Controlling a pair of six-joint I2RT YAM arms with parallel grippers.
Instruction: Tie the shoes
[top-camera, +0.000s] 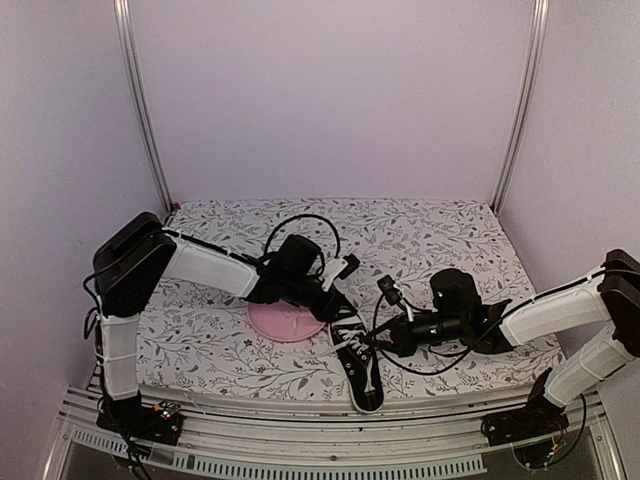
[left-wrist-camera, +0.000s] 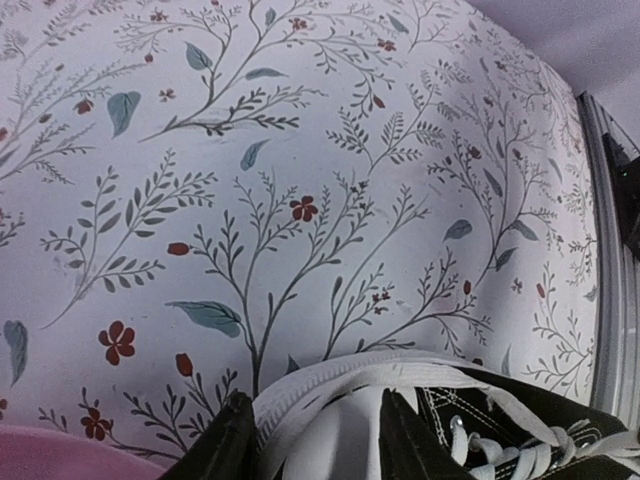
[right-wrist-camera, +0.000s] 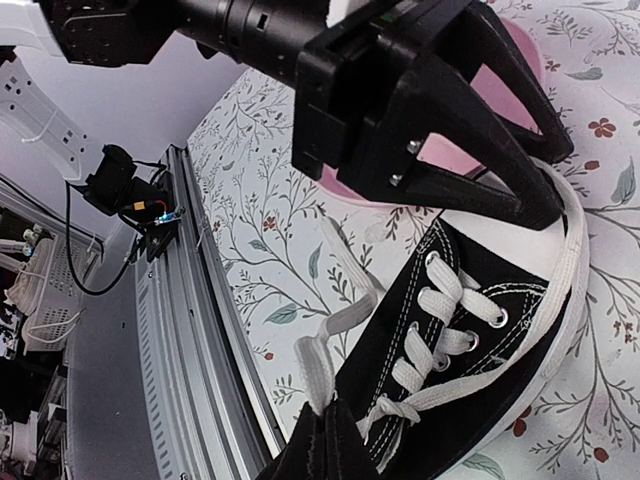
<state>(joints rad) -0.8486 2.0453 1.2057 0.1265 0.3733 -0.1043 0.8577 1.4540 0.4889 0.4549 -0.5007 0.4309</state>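
Sneaker (top-camera: 358, 362) laces (right-wrist-camera: 440, 330): right gripper (right-wrist-camera: 322, 440) pinches one end.

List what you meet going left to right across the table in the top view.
Left arm → pink plate → sneaker → right gripper → right arm.

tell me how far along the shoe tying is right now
Early stage. No bow or knot shows: the white lace is threaded through the eyelets of the sneaker, but its ends are loose. In hand: the right end effector pinches one lace end, and the left end effector is open at the toe cap, a lace strand running past its fingertip. Left: crossing, knotting, looping and tightening.
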